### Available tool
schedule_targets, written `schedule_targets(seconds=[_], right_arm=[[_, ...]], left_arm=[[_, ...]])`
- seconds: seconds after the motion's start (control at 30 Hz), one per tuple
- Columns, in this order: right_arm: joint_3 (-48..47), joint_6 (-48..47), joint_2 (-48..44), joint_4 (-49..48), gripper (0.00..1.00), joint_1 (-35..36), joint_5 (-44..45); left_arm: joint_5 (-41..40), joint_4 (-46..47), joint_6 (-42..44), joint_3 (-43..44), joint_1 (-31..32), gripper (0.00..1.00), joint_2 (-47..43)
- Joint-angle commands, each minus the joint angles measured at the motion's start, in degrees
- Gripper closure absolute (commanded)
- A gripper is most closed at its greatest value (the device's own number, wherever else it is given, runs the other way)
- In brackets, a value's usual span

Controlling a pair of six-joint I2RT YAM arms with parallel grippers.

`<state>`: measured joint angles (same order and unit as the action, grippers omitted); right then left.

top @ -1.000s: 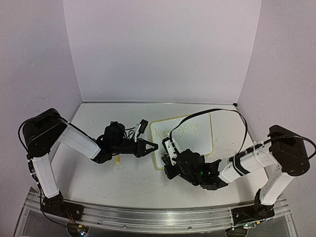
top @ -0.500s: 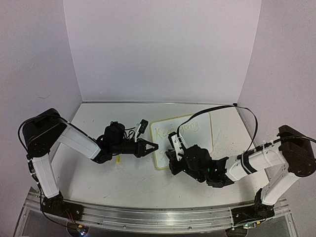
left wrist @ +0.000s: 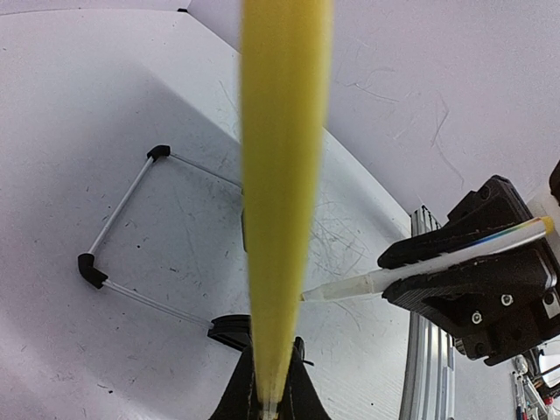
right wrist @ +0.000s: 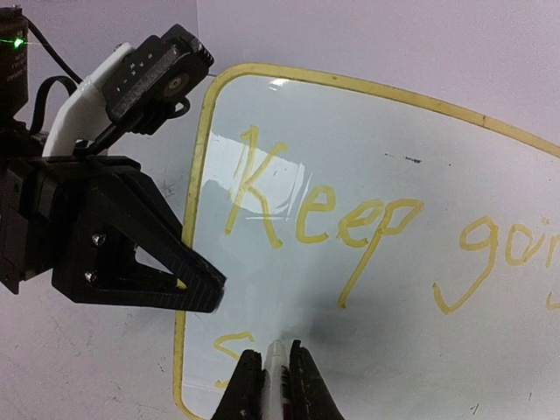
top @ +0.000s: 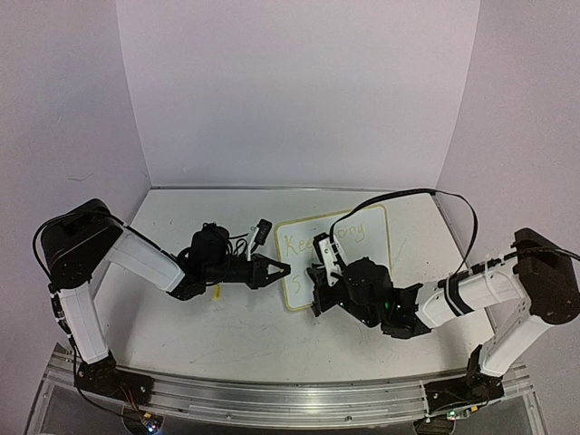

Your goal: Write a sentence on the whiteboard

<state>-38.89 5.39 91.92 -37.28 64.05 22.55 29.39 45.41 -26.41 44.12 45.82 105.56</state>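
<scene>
**Fig.** The whiteboard [top: 373,258] was held up on edge, right of centre in the top view. It bore the sentence [right wrist: 325,219], of which "Keep go" and one lower stroke were legible. The right gripper [right wrist: 273,381] was clenched on a white marker [left wrist: 411,268], whose tip was at the board's lower left. The left gripper [top: 283,269] was clamped on the board's yellow left edge.

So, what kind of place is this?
Probably a robot test cell in a lab: plain pale walls enclose a scuffed tabletop, with left arm and right arm bolted to an aluminium rail.
</scene>
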Motion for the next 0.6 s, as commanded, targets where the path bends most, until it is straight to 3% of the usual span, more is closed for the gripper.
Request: schedule_targets(seconds=[0.0, 0.57], right_arm=[[-2.19, -1.58, 1.18, -3.21, 1.00, 0.07, -0.29], [-3.43, -1.05, 3.12, -0.49, 1.00, 0.06, 2.55]], left_arm=[[-1.81, -1.32, 0.30, -0.32, -0.30, 1.00, -1.82], [-1.55, -1.44, 0.40, 0.10, -0.30, 1.00, -1.82]])
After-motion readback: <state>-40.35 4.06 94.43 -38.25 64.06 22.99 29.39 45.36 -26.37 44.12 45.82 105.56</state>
